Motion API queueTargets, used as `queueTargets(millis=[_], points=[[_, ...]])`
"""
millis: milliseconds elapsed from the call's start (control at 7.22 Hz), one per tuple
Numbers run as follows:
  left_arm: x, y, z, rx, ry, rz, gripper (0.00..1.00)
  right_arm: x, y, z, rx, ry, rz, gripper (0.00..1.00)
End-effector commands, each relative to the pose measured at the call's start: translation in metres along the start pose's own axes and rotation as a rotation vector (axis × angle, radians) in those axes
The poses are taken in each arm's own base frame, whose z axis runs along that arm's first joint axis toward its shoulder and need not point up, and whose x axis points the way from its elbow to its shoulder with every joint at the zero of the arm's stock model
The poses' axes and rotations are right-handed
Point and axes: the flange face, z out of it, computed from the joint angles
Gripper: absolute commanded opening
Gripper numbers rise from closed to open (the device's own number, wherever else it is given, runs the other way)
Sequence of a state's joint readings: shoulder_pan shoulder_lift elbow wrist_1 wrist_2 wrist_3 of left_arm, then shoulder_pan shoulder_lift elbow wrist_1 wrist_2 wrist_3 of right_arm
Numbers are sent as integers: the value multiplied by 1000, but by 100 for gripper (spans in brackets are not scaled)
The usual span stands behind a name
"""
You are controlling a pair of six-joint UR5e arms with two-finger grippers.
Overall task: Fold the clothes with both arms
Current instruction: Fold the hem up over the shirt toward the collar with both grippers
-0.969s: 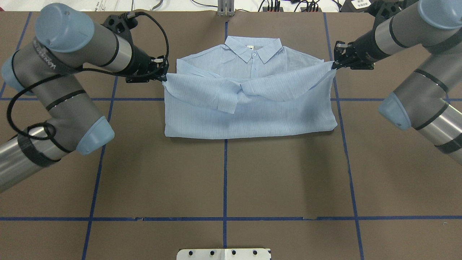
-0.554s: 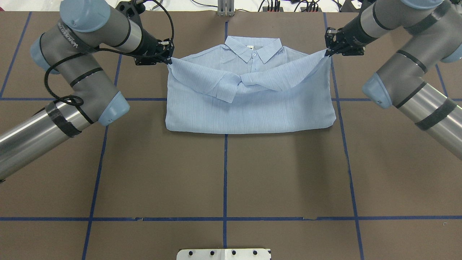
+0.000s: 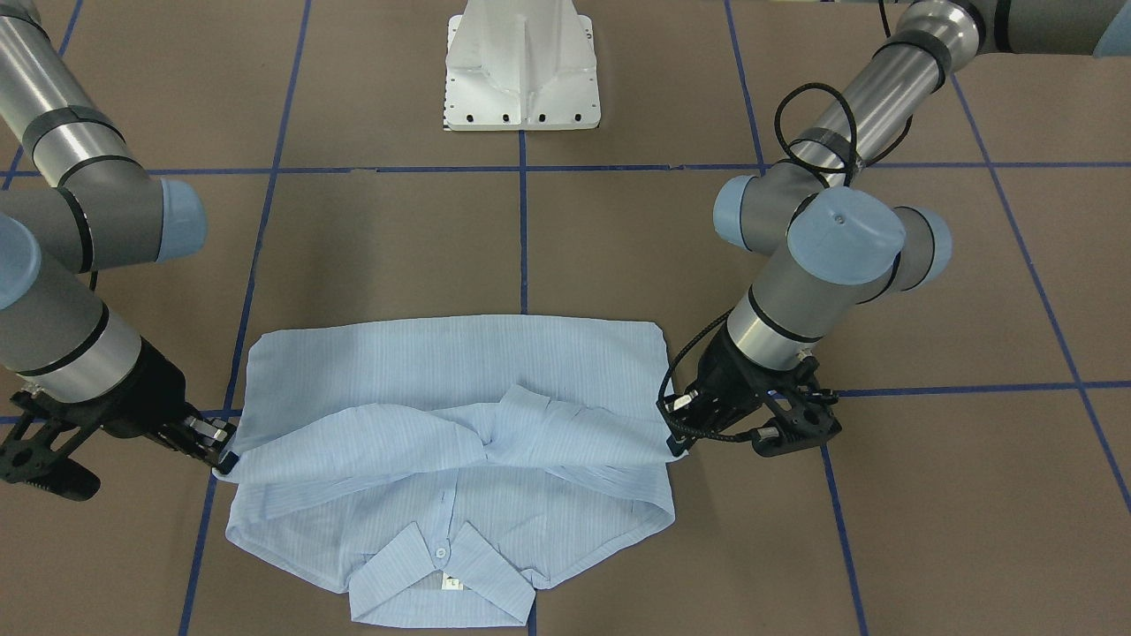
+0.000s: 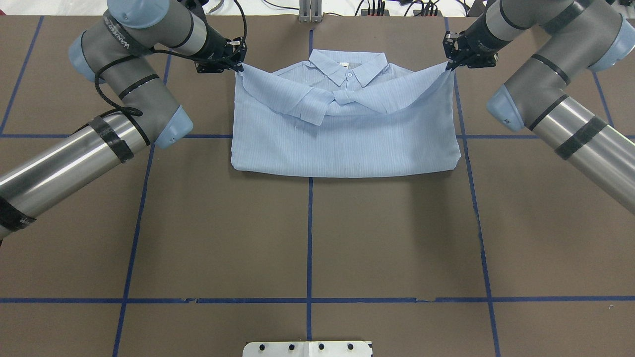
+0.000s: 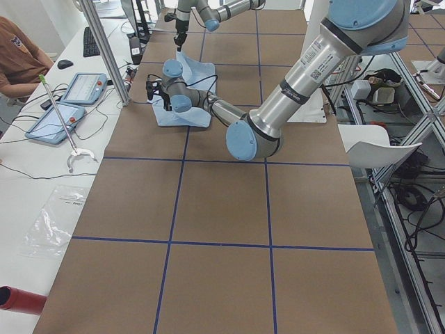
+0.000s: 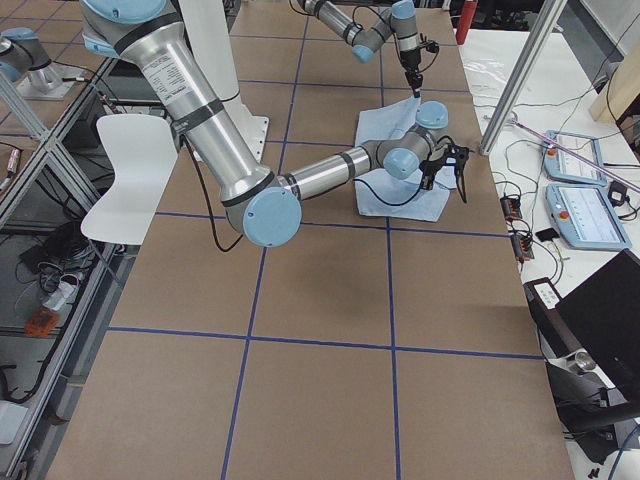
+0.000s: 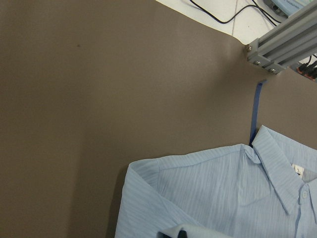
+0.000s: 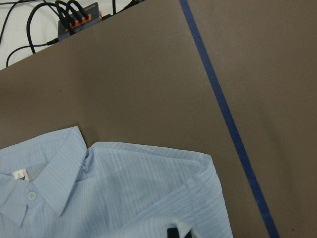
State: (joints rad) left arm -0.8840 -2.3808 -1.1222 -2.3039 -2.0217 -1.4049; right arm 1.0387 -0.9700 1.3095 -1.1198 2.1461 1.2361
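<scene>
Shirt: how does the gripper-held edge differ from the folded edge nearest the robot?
The held edge is pinched at its corners by the left gripper and right gripper and sags between them; the folded edge lies free on the table, nearly straight. The held edge sits by the collar; the folded edge faces the robot. Both span the shirt's width.
</scene>
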Motion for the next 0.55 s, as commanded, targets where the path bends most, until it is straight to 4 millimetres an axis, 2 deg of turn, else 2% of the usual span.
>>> queueTargets(millis=[0, 138, 277, 415], points=[[-8, -6, 14, 4, -13, -6, 0, -9, -11, 9, -3, 15, 1, 0], [-11, -7, 16, 12, -20, -8, 0, -12, -15, 13, -5, 22, 7, 0], [-11, -8, 16, 16, -19, -8, 9, -12, -15, 13, -3, 21, 7, 6], [-10, -7, 16, 16, -16, -6, 87, -11, -11, 20, 6, 32, -2, 99]])
